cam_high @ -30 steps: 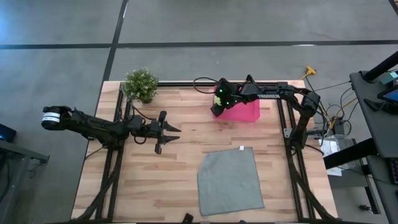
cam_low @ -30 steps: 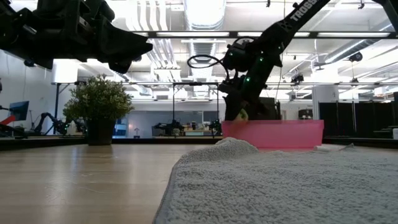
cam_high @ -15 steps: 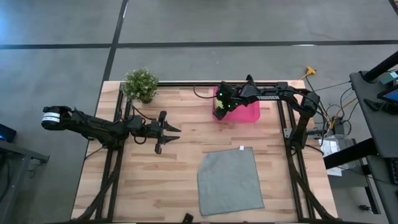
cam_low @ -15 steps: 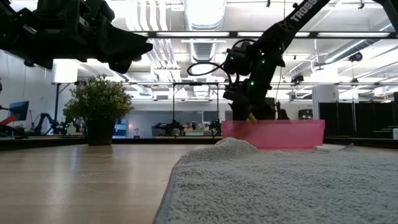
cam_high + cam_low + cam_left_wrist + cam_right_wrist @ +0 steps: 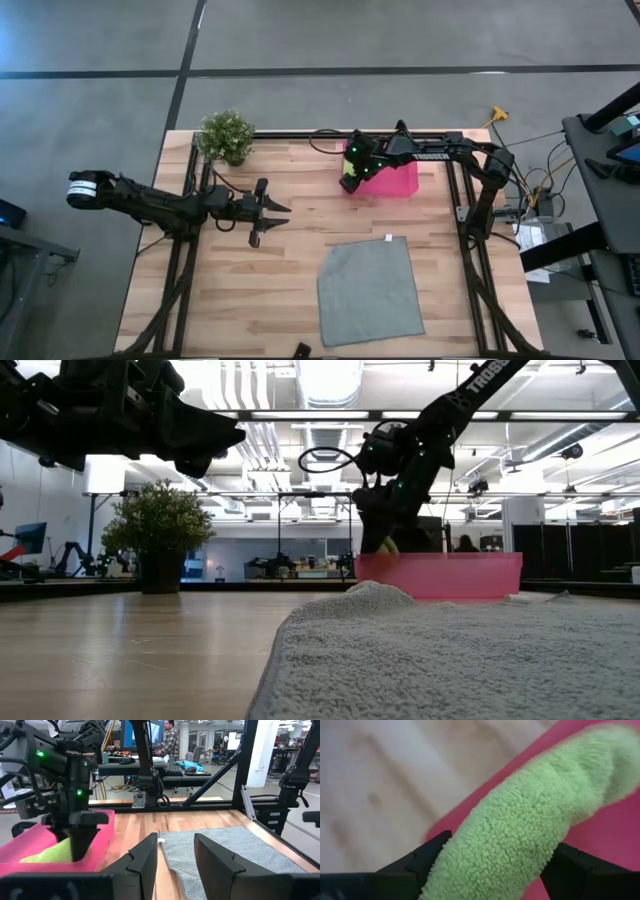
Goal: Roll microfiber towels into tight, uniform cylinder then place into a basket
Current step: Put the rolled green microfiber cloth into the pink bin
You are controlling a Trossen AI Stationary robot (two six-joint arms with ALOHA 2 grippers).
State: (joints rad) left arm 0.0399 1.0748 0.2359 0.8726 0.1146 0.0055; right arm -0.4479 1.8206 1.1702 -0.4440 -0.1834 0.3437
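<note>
Wooden table [image 5: 290, 260], grey towel [image 5: 370, 292] spread flat near its front edge, right of centre. Pink basket [image 5: 398, 180] near the far edge, toward the right corner. Right hand [image 5: 352, 180] over the basket's left end, fingers spread wide around a rolled lime green towel [image 5: 520, 835] lying between them above the pink floor. Left hand [image 5: 262, 211] hovering left of centre, fingers partly apart, gripping nothing. Small potted plant [image 5: 227, 136] at the far left corner.

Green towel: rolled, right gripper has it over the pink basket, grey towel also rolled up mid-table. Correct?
Not quite. The grey towel lies flat and unrolled on the table, as the high view shows. The rest holds: the right gripper has the rolled green towel over the pink basket.
</note>
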